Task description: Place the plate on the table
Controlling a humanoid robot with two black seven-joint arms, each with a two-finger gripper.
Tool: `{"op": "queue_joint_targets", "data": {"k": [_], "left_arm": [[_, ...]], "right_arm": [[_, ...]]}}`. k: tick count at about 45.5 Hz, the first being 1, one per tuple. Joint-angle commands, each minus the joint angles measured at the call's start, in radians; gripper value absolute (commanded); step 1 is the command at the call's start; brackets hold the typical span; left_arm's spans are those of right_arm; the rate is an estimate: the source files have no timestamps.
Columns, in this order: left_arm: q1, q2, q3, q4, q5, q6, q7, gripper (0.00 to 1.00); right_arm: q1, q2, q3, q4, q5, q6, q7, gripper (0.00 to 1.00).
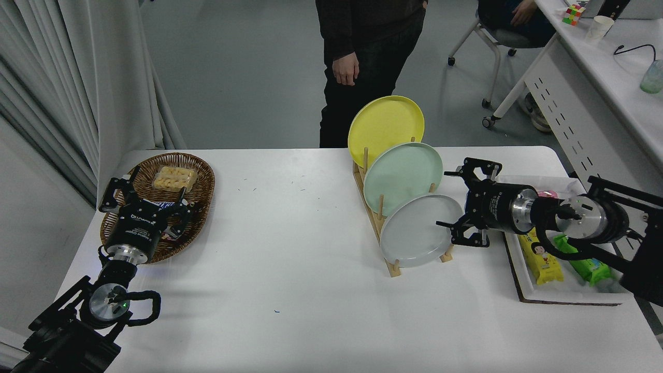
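Observation:
The pale grey plate (418, 231) stands on edge in the front slot of a wooden rack (389, 261) on the white table (290, 269). Behind it in the same rack lean a mint green plate (402, 176) and a yellow plate (385, 123). My right gripper (448, 199) is open, pointing left, with its fingers reaching the grey plate's right rim; one finger is above the rim and one overlaps its right edge. My left gripper (147, 199) is parked at the lower left over a wicker basket, open.
A wicker basket (199, 178) with snack packs sits at the left. A white tray (564, 292) with yellow and green packets lies at the right, under my right arm. A person (362, 57) stands at the table's far edge, behind the rack.

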Motion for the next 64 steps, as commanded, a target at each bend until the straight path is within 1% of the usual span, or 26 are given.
{"op": "queue_joint_targets", "data": {"k": [1,11,18,22,26,30,38,41,44,45,57,64], "left_arm": [[0.000,0.000,0.000,0.000,0.000,0.000,0.000,0.98],[0.000,0.000,0.000,0.000,0.000,0.000,0.000,0.98],[0.000,0.000,0.000,0.000,0.000,0.000,0.000,0.98],[0.000,0.000,0.000,0.000,0.000,0.000,0.000,0.98],[0.000,0.000,0.000,0.000,0.000,0.000,0.000,0.98],[0.000,0.000,0.000,0.000,0.000,0.000,0.000,0.98],[0.000,0.000,0.000,0.000,0.000,0.000,0.000,0.98],[0.000,0.000,0.000,0.000,0.000,0.000,0.000,0.98],[0.000,0.000,0.000,0.000,0.000,0.000,-0.001,0.98],[0.000,0.000,0.000,0.000,0.000,0.000,0.000,0.98],[0.000,0.000,0.000,0.000,0.000,0.000,0.000,0.98],[0.000,0.000,0.000,0.000,0.000,0.000,-0.001,0.98]], "right_arm": [[0.016,0.055,0.004,-0.063,-0.017,0.003,-0.004,1.00],[0.023,0.097,0.013,-0.116,-0.017,-0.001,-0.004,1.00],[0.025,0.104,0.010,-0.131,-0.017,0.003,-0.004,0.97],[0.028,0.107,0.009,-0.132,-0.019,0.006,-0.002,0.92],[0.033,0.116,0.004,-0.136,-0.020,0.011,-0.002,0.91],[0.033,0.119,0.004,-0.137,-0.037,0.012,-0.002,0.84],[0.042,0.119,0.001,-0.136,-0.051,0.012,-0.002,0.83],[0.045,0.117,0.001,-0.136,-0.042,0.008,-0.004,0.76],[0.043,0.116,0.000,-0.132,-0.037,0.008,-0.004,0.63],[0.043,0.114,0.000,-0.132,-0.036,0.008,-0.004,0.62],[0.045,0.107,-0.008,-0.125,-0.019,0.006,-0.023,0.62],[0.063,0.082,-0.071,-0.108,0.021,0.006,-0.033,0.62]]}}
